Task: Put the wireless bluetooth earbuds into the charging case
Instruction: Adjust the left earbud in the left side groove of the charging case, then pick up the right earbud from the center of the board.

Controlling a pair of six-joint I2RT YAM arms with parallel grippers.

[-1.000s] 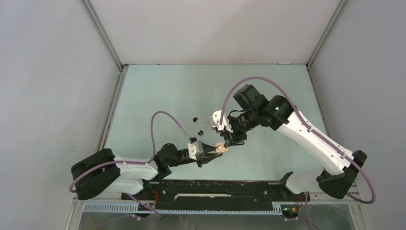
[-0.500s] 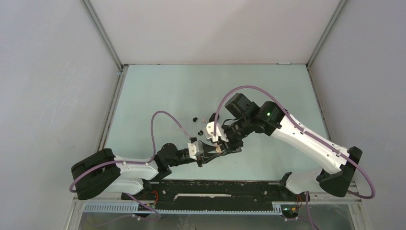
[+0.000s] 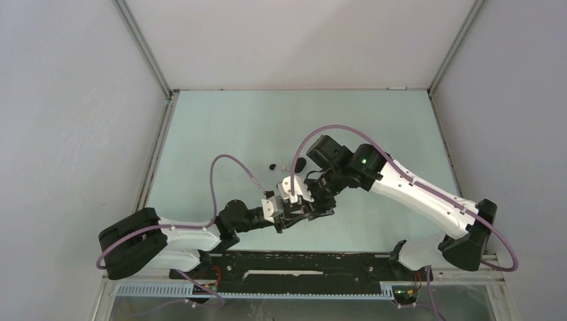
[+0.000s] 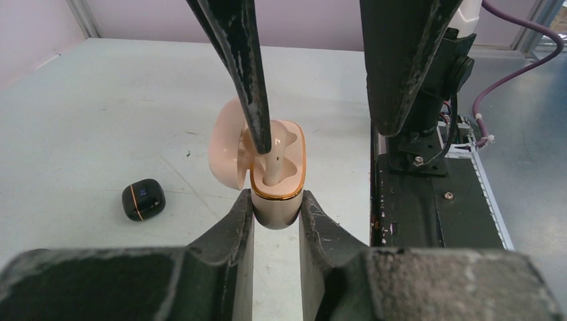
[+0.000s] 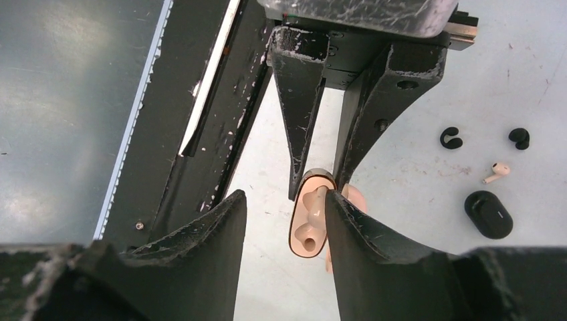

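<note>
right finger tip inside the open case

the left gripper (image 4: 275,198) stretches in low and level, clamped on the base of the peach pebble-shaped plastic charging case with a gold rim (image 4: 279,214), lid tipped open. the right arm arches over the case, wrist bent down; the right gripper (image 5: 284,204) stands half spread, holding nothing, one finger (image 4: 251,80) touching the whitish stemmed earbud (image 4: 274,171) seated in the case. a loose whitish earbud (image 5: 496,172) and a small black pebble-shaped case (image 5: 488,214) lie beyond it.

Robotics lab: white-panelled enclosure (image 3: 301,40) around bolted arms (image 3: 414,190).
</note>
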